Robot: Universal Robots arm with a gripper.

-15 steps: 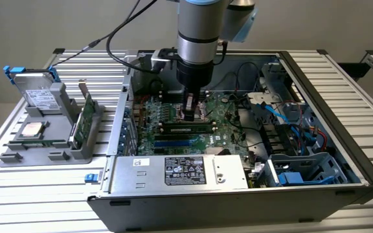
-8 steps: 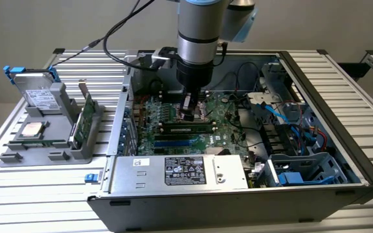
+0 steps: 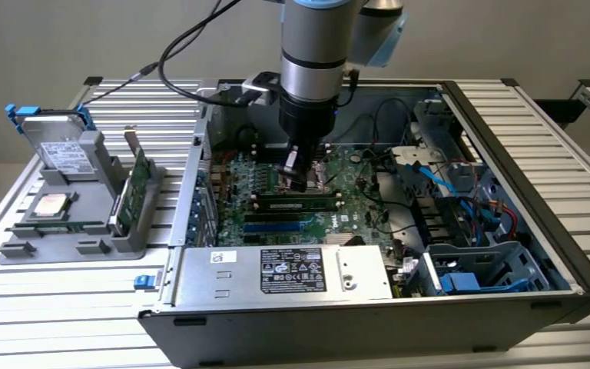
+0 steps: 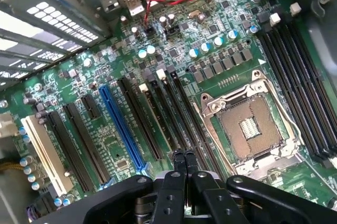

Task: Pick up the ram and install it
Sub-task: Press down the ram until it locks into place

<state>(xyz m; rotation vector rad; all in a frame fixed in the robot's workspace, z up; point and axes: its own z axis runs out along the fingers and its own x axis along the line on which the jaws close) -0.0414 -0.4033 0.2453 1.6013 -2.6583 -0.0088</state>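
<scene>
Gripper low inside the computer case, fingers pressed together on nothing, ram seated in a motherboard slot just below it (on its long edge, label sideways), empty CPU socket beside.

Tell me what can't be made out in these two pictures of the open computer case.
- Exterior view: whether the ram sits fully down in its slot. It is too small to tell.
- Wrist view: the patch of board right under the pincer. The pincer's own black body covers it.
- Exterior view: the print on the power supply label. It is too small to read.
</scene>
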